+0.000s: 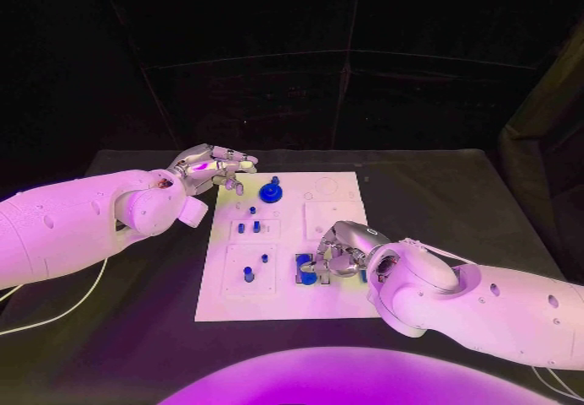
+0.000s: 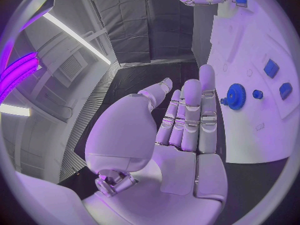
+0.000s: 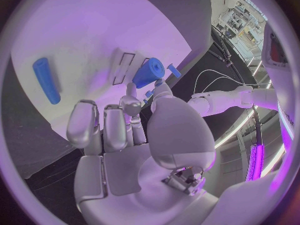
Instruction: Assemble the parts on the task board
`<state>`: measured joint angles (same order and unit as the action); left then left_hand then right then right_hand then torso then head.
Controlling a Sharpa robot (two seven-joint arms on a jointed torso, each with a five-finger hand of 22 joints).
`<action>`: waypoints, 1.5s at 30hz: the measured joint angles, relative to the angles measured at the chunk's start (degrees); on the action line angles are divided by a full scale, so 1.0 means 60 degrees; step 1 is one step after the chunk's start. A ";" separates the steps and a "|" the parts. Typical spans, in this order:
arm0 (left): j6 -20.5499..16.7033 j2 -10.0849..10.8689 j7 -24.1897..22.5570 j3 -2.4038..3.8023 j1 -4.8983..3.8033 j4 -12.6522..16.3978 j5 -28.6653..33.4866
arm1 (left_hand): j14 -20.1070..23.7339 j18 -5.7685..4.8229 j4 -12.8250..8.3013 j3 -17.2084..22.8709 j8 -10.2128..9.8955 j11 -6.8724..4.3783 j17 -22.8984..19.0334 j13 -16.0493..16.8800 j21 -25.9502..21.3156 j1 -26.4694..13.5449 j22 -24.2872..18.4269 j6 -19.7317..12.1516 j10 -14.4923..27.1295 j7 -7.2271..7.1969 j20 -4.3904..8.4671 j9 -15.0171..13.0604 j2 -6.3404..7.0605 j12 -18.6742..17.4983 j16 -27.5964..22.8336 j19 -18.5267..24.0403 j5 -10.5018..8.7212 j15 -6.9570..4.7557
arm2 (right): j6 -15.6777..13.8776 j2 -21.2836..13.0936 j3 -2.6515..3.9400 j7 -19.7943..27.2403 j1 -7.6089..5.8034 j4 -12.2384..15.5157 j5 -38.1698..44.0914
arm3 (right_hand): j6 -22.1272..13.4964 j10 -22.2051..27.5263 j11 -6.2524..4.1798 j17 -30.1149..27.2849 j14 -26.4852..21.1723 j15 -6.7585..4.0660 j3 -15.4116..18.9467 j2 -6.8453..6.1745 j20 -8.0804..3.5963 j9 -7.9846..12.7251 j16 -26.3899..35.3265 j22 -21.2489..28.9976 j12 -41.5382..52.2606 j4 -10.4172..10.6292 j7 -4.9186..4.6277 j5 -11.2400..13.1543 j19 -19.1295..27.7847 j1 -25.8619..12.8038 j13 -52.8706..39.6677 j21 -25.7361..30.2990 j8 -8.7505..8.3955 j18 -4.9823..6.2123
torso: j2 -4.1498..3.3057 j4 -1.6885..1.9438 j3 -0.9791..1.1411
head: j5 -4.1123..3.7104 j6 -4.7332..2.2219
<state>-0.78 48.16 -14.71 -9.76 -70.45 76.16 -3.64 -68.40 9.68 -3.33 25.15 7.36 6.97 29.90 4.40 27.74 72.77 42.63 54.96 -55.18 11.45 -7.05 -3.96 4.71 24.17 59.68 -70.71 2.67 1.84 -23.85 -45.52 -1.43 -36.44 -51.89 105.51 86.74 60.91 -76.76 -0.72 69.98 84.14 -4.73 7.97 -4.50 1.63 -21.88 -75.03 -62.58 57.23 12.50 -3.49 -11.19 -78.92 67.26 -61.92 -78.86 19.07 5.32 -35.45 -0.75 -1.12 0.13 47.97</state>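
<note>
Near edge: right hand (image 1: 338,255) pinches a blue part (image 3: 149,72) at its fingertips, over the task board (image 1: 344,302) by the near blue pieces, long axis tilted. Far side: left hand (image 1: 213,167) empty, fingers straight, the blue gear (image 1: 270,192) just beside its fingertips.

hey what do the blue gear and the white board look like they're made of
Blue gear: probably moulded or printed plastic, judging by its uniform matte blue and crisp teeth. Task board: a flat white plate with a dull finish, likely plastic or painted sheet; the pictures don't show which.
</note>
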 measured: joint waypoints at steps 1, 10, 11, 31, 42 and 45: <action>0.0000 0.0000 0.0001 0.0000 0.0000 -0.0006 0.0000 | 0.0000 0.0000 0.0000 0.0000 0.0000 0.0000 0.0000 0.0000 0.0000 0.0000 0.0000 0.0000 0.0000 0.0000 0.0000 0.0000 0.0000 0.0000 0.0000 0.0000 0.0000 0.0000 | -0.0005 0.0002 0.0000 0.0008 0.0000 -0.0018 0.0018 | 0.0000 0.0000 0.0000 0.0005 0.0000 0.0000 0.0000 0.0000 0.0000 0.0000 0.0000 0.0000 0.0000 0.0000 0.0000 0.0000 0.0000 0.0000 0.0000 0.0000 0.0000 0.0001 | -0.0001 0.0000 0.0000 | -0.0003 -0.0004; 0.0003 0.0000 0.0011 0.0000 0.0000 -0.0029 0.0000 | 0.0000 0.0000 0.0000 0.0000 -0.0005 0.0000 0.0001 0.0000 0.0000 0.0000 0.0000 0.0000 0.0000 0.0000 0.0000 0.0000 0.0000 0.0000 0.0000 0.0000 0.0000 0.0000 | -0.0117 0.0008 0.0000 0.0361 0.0000 -0.0054 -0.0071 | 0.0000 0.0000 0.0000 0.0025 0.0000 0.0000 0.0257 0.0132 0.0000 -0.0027 0.0000 -0.0028 0.0000 0.0204 0.0000 0.0112 0.0000 -0.0132 -0.0042 0.0000 0.0000 0.0000 | -0.0005 0.0003 -0.0005 | -0.0005 -0.0006; 0.0003 0.0000 0.0012 0.0000 0.0000 -0.0029 0.0000 | 0.0000 0.0000 0.0000 0.0000 -0.0005 0.0000 0.0001 0.0000 0.0000 0.0000 0.0000 0.0000 0.0000 0.0000 0.0000 0.0000 0.0000 0.0000 0.0000 0.0000 0.0000 0.0000 | -0.0133 -0.0009 0.0000 0.0460 0.0000 -0.0038 -0.0124 | 0.0000 0.0000 0.0000 0.0025 0.0000 0.0000 0.0264 0.0139 0.0000 -0.0027 0.0000 -0.0028 0.0000 0.0211 0.0000 0.0112 0.0000 -0.0139 -0.0047 0.0000 0.0000 0.0000 | -0.0005 0.0003 -0.0005 | 0.0003 -0.0006; 0.0006 0.0011 0.0030 0.0000 0.0001 -0.0040 -0.0004 | 0.0000 0.0000 -0.0027 0.0027 0.0033 0.0000 -0.0008 0.0001 0.0000 0.0000 -0.0008 0.0000 0.0000 0.0000 0.0000 0.0000 0.0000 0.0000 0.0000 0.0000 0.0000 0.0000 | 0.0214 -0.0663 -0.0001 0.2480 0.0000 0.0211 -0.1239 | 0.0000 -0.0037 -0.0036 0.0176 0.0000 0.0001 -0.0377 0.1110 0.0000 -0.0050 0.0000 -0.0173 0.0113 -0.0878 0.0000 0.0309 0.0000 0.1562 -0.0204 0.0000 -0.0080 0.0000 | 0.0005 0.0006 -0.0004 | -0.0007 0.0000; 0.0007 0.0014 0.0034 0.0000 0.0001 -0.0035 -0.0005 | 0.0000 0.0000 -0.0027 0.0027 0.0032 0.0000 -0.0008 0.0002 0.0000 0.0000 -0.0007 0.0000 0.0000 0.0000 0.0000 0.0000 0.0000 0.0000 0.0000 0.0000 0.0000 0.0000 | 0.0493 -0.0415 0.0000 0.2507 -0.0005 -0.0012 -0.1162 | 0.0070 -0.0001 -0.0071 0.0197 -0.0034 -0.0033 -0.0943 0.1293 0.0000 0.0037 0.0000 -0.0191 0.0018 -0.1497 0.0070 0.0448 0.0000 0.2173 -0.0173 0.0000 -0.0192 0.0000 | -0.0001 0.0018 -0.0008 | 0.0015 0.0000; 0.0008 0.0016 0.0036 0.0000 0.0001 -0.0029 -0.0005 | 0.0000 0.0000 -0.0026 0.0027 0.0032 0.0000 -0.0007 0.0002 0.0000 0.0000 -0.0007 0.0000 0.0000 0.0000 0.0000 0.0000 0.0000 0.0000 0.0000 0.0000 0.0000 0.0000 | 0.0527 -0.0352 -0.0001 0.2454 -0.0004 -0.0084 -0.1075 | 0.0104 -0.0022 -0.0092 0.0212 -0.0035 -0.0033 -0.1077 0.1344 -0.0037 0.0054 0.0000 -0.0218 0.0018 -0.1631 0.0104 0.0539 -0.0037 0.2224 -0.0174 0.0000 -0.0247 0.0000 | -0.0005 0.0018 -0.0010 | 0.0019 0.0011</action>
<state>-0.73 48.26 -14.50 -9.76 -70.45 75.99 -3.67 -68.40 9.68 -3.49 25.31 7.56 6.97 29.86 4.41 27.74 72.77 42.58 54.97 -55.18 11.45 -7.05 -3.96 4.71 24.18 59.68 -70.71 2.67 1.84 -20.69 -47.63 -1.43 -21.71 -51.92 105.00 80.28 61.54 -76.89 -1.27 71.26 83.93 -4.93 1.50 3.57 1.41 -21.55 -75.03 -63.89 57.34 2.71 -2.86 -7.96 -79.14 80.60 -62.96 -78.86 17.59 5.32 -35.48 -0.64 -1.18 0.24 48.03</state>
